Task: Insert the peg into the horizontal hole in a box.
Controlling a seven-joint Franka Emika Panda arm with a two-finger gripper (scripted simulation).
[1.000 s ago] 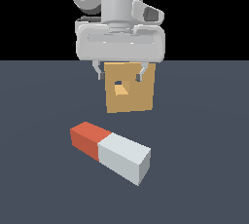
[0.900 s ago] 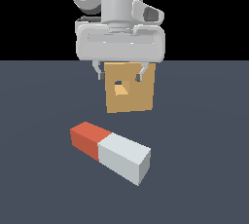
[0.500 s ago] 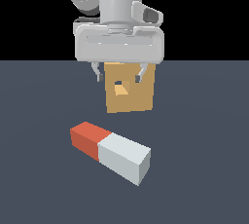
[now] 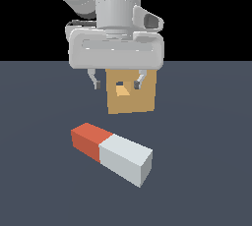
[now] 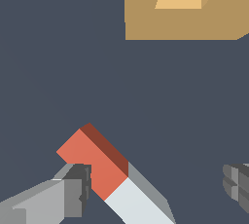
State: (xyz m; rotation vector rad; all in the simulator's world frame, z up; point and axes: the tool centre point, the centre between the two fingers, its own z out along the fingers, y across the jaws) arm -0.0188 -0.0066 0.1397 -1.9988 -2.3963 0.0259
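Observation:
The peg (image 4: 112, 152) lies flat on the dark floor, its red-orange part toward the exterior view's left and its longer white part toward the right. It also shows in the wrist view (image 5: 104, 167). The tan box (image 4: 132, 92) stands behind it with the small square hole (image 4: 122, 90) in its face; the wrist view shows the box (image 5: 180, 21) too. My gripper (image 4: 117, 82) hangs open and empty above the floor, in front of the box and well above the peg. In the wrist view one finger (image 5: 78, 189) is beside the peg's red end, the other (image 5: 236, 181) far off.
The dark grey floor (image 4: 206, 136) stretches all around the peg and box. The arm's white hand body (image 4: 116, 48) covers the box's top edge in the exterior view.
The gripper has dropped slightly toward the floor. The peg and the box have not moved.

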